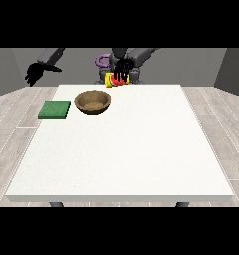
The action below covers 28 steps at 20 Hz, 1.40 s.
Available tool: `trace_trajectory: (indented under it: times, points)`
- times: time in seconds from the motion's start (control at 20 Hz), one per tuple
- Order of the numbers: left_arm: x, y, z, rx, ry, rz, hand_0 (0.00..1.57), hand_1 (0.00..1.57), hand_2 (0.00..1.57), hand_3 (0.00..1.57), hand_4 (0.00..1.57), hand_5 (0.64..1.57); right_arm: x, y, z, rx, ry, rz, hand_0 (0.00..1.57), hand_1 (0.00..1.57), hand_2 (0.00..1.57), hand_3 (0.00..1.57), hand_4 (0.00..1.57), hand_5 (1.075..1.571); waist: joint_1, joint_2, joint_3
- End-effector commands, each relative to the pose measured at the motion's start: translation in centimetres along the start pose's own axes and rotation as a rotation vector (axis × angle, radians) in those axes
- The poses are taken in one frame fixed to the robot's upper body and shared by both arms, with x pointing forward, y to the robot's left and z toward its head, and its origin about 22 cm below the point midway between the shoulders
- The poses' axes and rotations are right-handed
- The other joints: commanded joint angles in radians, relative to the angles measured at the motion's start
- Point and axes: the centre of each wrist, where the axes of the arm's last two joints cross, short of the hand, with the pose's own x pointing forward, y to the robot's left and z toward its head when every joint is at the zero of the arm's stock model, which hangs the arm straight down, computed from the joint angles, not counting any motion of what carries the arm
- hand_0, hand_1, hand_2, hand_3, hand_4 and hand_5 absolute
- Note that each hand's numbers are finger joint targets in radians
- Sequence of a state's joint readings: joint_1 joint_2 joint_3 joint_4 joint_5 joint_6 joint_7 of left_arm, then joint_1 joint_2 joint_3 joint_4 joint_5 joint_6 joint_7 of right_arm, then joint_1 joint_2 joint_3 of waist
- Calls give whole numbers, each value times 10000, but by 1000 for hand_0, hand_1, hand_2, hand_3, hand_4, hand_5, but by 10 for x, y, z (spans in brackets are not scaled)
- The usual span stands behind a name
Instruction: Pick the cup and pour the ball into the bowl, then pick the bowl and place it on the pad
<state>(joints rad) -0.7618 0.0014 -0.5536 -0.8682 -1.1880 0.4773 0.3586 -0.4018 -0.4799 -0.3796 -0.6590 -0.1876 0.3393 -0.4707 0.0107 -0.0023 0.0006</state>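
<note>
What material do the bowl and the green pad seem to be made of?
The bowl looks like wood with a dull finish: it is brown with darker mottling inside. The green pad looks like a soft mat, perhaps foam or felt: it is flat, thin, evenly coloured and without shine. Neither can be told for certain.

Even, bright light over a white counter (121,149)

Soft light falls from above; the bowl (93,101) casts only a faint shadow, the surface shows no glare, and the walls behind sit dimmer.
</note>
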Motion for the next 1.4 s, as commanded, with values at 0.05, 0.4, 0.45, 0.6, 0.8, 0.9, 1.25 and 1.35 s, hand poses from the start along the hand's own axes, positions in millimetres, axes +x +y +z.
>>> trace_trajectory:
  times: [0.05,0.4,0.45,0.6,0.8,0.9,1.25,1.35]
  points:
    - [28,3,6,363,-620,-1340,373,373,1571,1571,899,1570,18,25,-31,556,-502,-13,0,0,0,273,0,1527,-353,439,1]
    - [36,1,8,-535,-1443,-3092,318,318,1571,1571,955,1534,20,40,-40,1059,-562,-154,0,0,0,255,0,1526,-918,635,-1]
    - [41,-10,25,-573,-2055,-3368,48,48,1571,1571,1085,1495,12,48,-39,947,-781,-477,0,0,0,276,0,1523,-669,801,2]
    - [24,-5,10,-1283,-2229,-3869,0,0,1571,1571,1244,1400,5,42,-28,1046,-67,-358,0,0,0,190,0,1521,-652,150,-4]
    - [54,14,0,-920,-3222,-5479,702,702,1571,1571,1199,1416,14,17,-29,402,-269,-381,0,0,0,181,0,1519,-307,324,4]
    - [41,19,-14,-1163,-3406,-6525,970,970,1571,1571,1214,1419,10,28,-30,657,-1,-431,0,0,0,117,0,1518,-555,42,1]
    - [65,62,-37,-507,-4045,-6706,1534,1534,1571,1571,1207,1457,22,0,-28,94,-186,-266,0,0,0,144,0,1520,147,253,0]
    - [59,54,-39,-711,-3456,-6927,1499,1499,1571,1571,1209,1457,12,39,-37,536,-340,-343,0,0,0,262,0,1528,-413,474,-3]
